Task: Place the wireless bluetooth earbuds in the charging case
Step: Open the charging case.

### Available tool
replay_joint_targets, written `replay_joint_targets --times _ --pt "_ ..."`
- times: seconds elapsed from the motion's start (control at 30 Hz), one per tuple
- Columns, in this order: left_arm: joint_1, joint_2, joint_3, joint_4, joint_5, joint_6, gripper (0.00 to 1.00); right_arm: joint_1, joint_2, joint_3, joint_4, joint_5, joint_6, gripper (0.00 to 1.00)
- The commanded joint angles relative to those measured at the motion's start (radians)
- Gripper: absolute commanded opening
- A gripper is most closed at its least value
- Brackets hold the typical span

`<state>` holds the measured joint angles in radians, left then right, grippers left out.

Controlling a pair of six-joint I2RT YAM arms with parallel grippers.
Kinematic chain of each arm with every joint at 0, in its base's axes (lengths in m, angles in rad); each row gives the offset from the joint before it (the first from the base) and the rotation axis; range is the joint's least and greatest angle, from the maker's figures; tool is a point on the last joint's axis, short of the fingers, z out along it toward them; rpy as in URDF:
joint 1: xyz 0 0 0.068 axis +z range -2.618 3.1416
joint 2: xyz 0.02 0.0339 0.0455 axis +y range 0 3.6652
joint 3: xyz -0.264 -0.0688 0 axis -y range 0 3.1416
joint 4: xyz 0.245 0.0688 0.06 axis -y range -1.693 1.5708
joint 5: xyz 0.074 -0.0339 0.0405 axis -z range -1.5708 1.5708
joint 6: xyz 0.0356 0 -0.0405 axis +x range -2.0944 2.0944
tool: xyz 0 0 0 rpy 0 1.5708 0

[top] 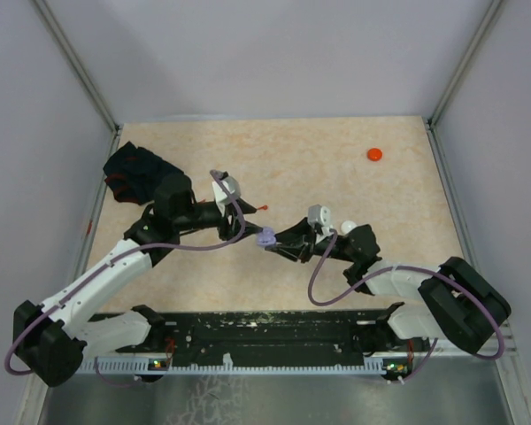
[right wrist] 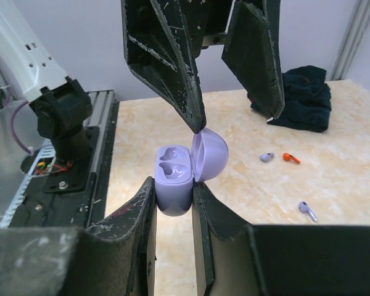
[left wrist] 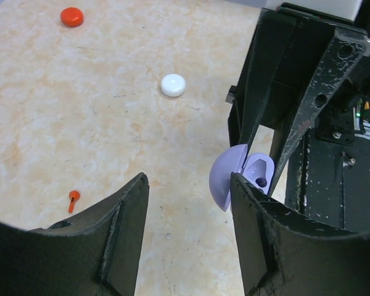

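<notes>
My right gripper point(right wrist: 172, 203) is shut on the pale purple charging case point(right wrist: 172, 179) and holds it above the table with its lid point(right wrist: 211, 155) open and both sockets empty. My left gripper point(right wrist: 234, 120) is open and empty, and one fingertip point(right wrist: 197, 126) rests at the lid's top rim. In the left wrist view the case point(left wrist: 225, 179) sits against the right finger of my left gripper point(left wrist: 188, 185). Two purple earbuds point(right wrist: 267, 156) point(right wrist: 307, 210) and a red earbud point(right wrist: 290, 158) lie on the table. The red one also shows in the left wrist view point(left wrist: 73, 198). From above, the case point(top: 266, 237) hangs between both grippers.
A black cloth point(top: 137, 173) lies at the far left of the table. A white disc point(left wrist: 172, 85) lies near the right arm and a red disc point(top: 374, 154) at the far right. Grey walls enclose the table, and a black rail point(top: 274, 332) runs along the near edge.
</notes>
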<state>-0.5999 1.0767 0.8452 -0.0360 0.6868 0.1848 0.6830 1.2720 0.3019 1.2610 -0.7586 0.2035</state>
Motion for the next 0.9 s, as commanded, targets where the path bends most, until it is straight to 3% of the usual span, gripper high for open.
replay_joint_targets --times 0.0,0.33,0.67,0.87 --pt "0.012 -0.023 -0.021 0.054 -0.124 -0.048 0.61 0.001 -0.038 -0.022 0.087 0.06 -0.053 0.0" --pt "0.021 0.047 -0.014 0.034 -0.424 -0.18 0.7 0.001 -0.097 -0.154 0.191 0.221 -0.129 0.0" --pt "0.033 0.153 0.007 -0.076 -0.765 -0.308 0.69 0.002 -0.014 -0.227 0.365 0.346 -0.135 0.0" --pt "0.039 0.207 -0.005 -0.074 -0.843 -0.398 0.66 0.001 0.061 -0.239 0.456 0.383 -0.117 0.0"
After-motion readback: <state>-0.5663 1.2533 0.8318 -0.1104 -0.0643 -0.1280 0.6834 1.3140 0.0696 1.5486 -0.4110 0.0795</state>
